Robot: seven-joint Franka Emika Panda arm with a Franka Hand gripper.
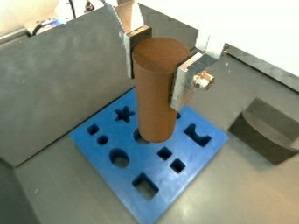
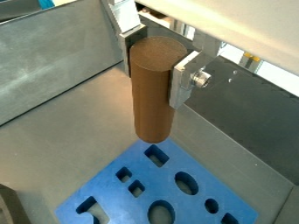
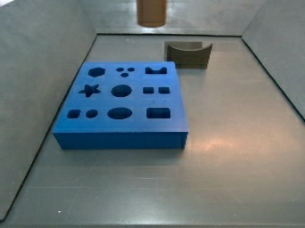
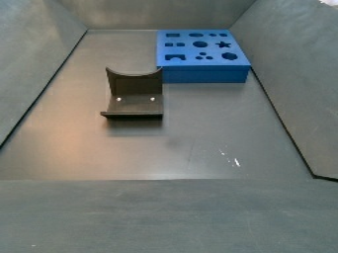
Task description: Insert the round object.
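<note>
The round object [image 1: 155,96] is a smooth brown wooden cylinder peg, held upright between the fingers of my gripper [image 1: 156,70]. It shows the same way in the other wrist view, with the peg [image 2: 149,101] in the shut gripper [image 2: 155,68]. The silver fingers [image 1: 184,83] clamp its upper end from two sides. The peg hangs in the air above the blue block [image 1: 140,166], [image 2: 158,175], which has several shaped holes. In a side view only the peg's lower end [image 3: 152,11] shows, high behind the blue block [image 3: 123,134]. The block also shows in the other side view [image 4: 205,73].
The dark fixture [image 3: 187,53] with a curved notch stands on the grey floor beside the blue block, also seen in a side view [image 4: 132,94] and a wrist view [image 1: 268,129]. Grey walls enclose the floor on all sides.
</note>
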